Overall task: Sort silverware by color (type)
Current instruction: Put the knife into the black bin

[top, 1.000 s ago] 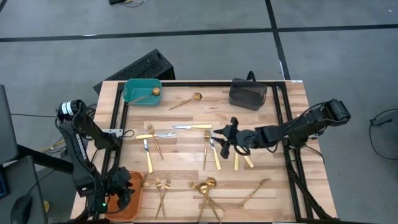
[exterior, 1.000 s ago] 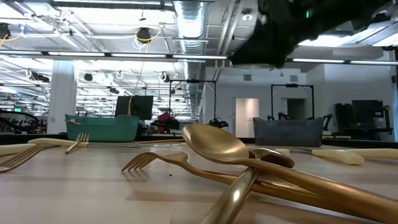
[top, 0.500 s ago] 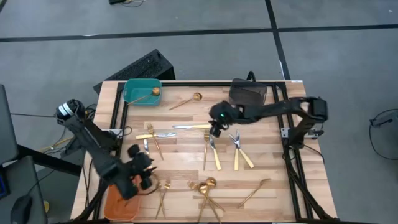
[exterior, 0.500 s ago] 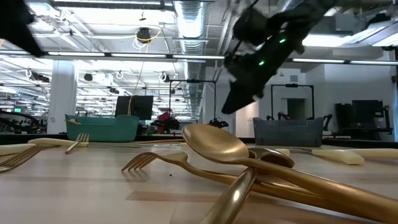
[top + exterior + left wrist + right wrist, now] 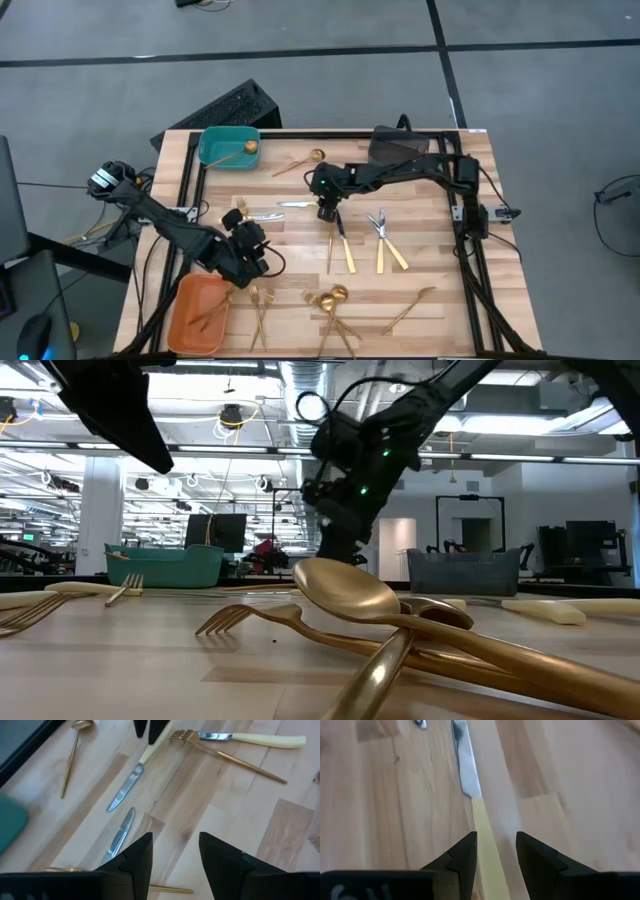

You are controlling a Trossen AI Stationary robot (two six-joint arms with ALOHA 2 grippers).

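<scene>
Knife (image 5: pixel 476 815) with pale handle lies on the bench (image 5: pixel 440 250) right under my right pincer (image 5: pixel 495 852), its long axis running through my parted, empty fingers. My left pincer (image 5: pixel 175 855), also apart, hovers nearer other knives. The handle's end is cut off.

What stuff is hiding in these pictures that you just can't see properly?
- Inside the dark grey bin: in the high view the right arm crosses part of it, and its inside is too dark to tell.
- The knife handle's end: the right wrist view's edge cuts it off between the right gripper fingers.
- Silverware under the left gripper: covered in the high view.
- The orange bin: its contents are too small to name.
</scene>
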